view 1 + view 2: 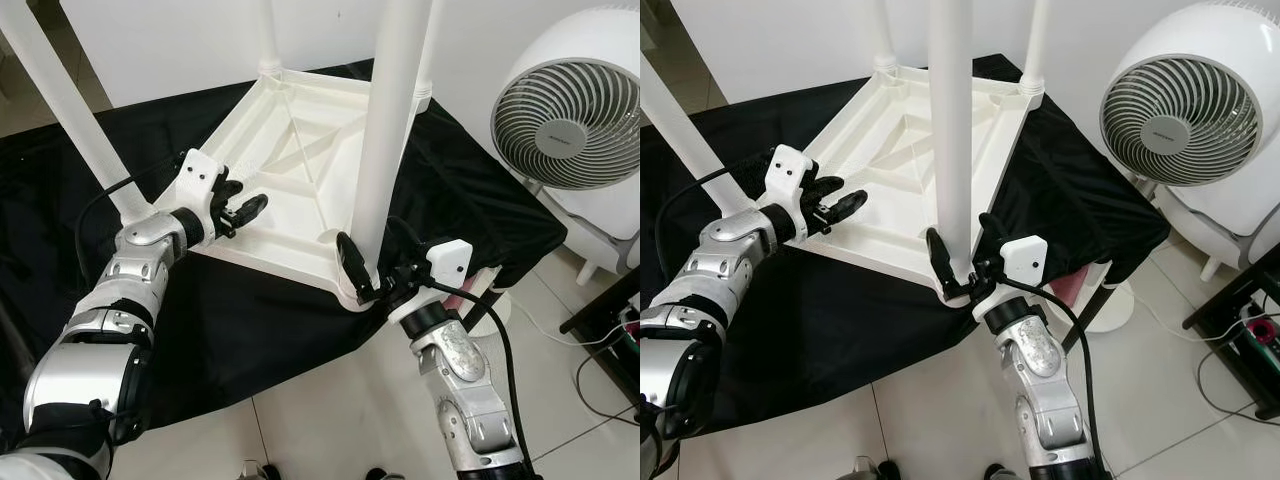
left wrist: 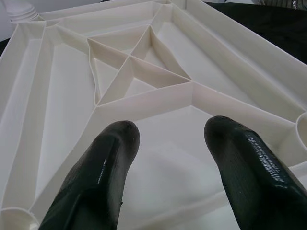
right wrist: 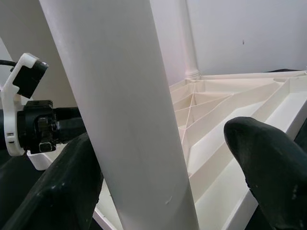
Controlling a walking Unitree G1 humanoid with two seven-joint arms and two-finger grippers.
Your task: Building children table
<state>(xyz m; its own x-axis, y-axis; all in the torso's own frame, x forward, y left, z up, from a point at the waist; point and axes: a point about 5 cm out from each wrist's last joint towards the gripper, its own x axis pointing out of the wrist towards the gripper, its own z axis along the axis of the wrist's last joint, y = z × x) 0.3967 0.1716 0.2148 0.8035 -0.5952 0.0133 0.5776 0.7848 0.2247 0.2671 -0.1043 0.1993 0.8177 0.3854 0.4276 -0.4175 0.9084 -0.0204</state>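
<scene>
The tabletop [image 1: 290,190] lies upside down on black cloth [image 1: 250,330]. Right gripper [image 1: 368,272], spread, straddles the near leg [image 1: 385,150], probably seating it; next, press down. Left gripper [image 1: 240,208], spread, hovers at the rim.

White table leg [image 3: 129,120] between spread black fingers [image 3: 273,167]; ribbed tabletop underside [image 3: 230,110] behind; left gripper [image 3: 62,127] beyond.

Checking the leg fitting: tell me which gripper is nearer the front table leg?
Right. The right gripper straddles the front leg near its base, fingers open either side. The left gripper hovers open over the upturned tabletop, off to the leg's side.
</scene>
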